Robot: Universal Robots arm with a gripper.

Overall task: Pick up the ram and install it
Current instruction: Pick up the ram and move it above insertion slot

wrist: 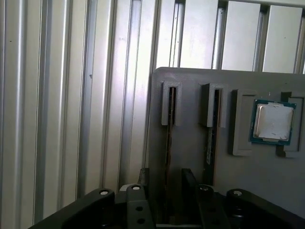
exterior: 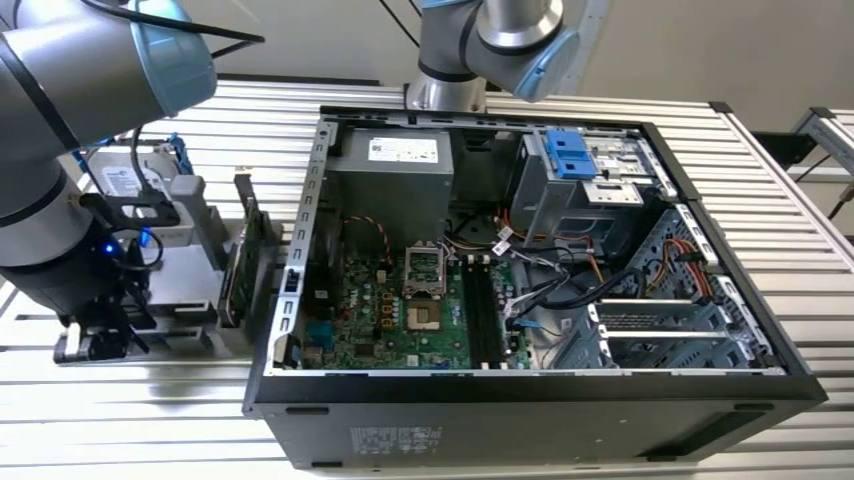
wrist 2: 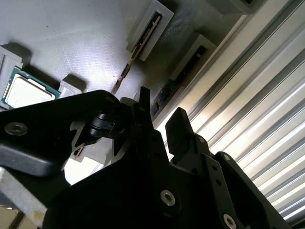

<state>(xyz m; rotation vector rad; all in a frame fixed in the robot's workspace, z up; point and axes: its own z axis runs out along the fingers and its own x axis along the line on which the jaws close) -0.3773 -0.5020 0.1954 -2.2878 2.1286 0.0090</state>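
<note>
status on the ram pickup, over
Gripper open, straddling ram upright in tray slot. Not gripped yet. Second stick in next slot, clear.

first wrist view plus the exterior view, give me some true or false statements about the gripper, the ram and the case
1. The gripper hangs open over the gray tray. True.
2. The gripper is clamped on the ram. False: its jaws stand apart, lined up either side of the ram, which stands on edge in a tray slot.
3. A processor lies in a recess of the tray. True.
4. The computer case is closed. False: its side is off and the motherboard shows.
</note>
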